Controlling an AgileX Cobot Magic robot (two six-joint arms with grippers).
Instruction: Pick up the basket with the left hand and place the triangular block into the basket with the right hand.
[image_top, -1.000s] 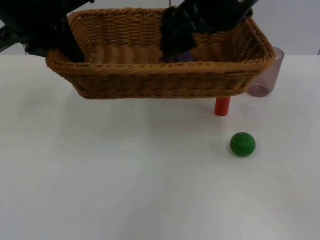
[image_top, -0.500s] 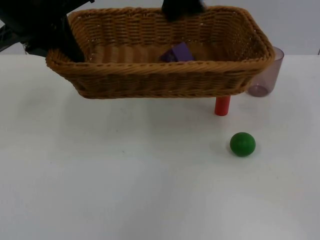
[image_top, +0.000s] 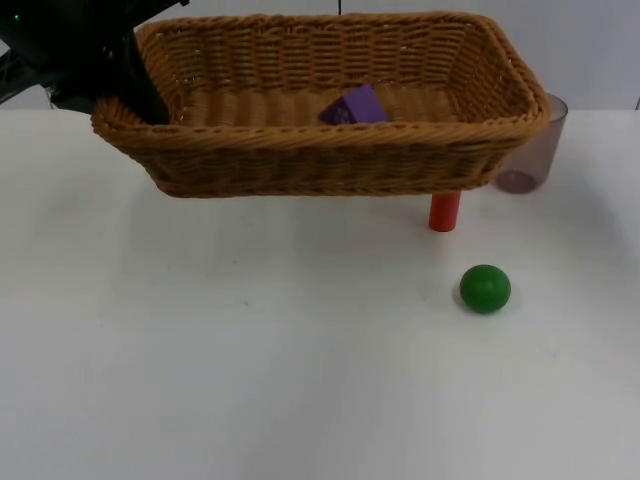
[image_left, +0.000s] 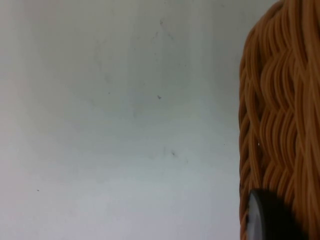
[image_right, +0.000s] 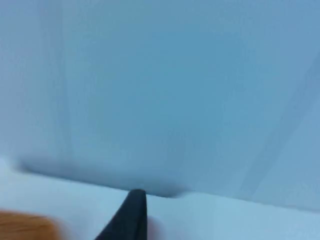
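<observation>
Now my left pincer (image_top: 130, 100) is clamped on the left end of the wicker basket (image_top: 330, 160), holding it off the desk (image_top: 250, 350). The purple triangular block (image_top: 352, 106) lies on the basket floor, near the back wall, so I judge the placing done. My right pincer is empty; whether it is open or closed I cannot tell. The basket looks light but stiff, its weave giving good bite; held by one end it may tip, so a firm rim hold matters. The block seems small, hard and light.
</observation>
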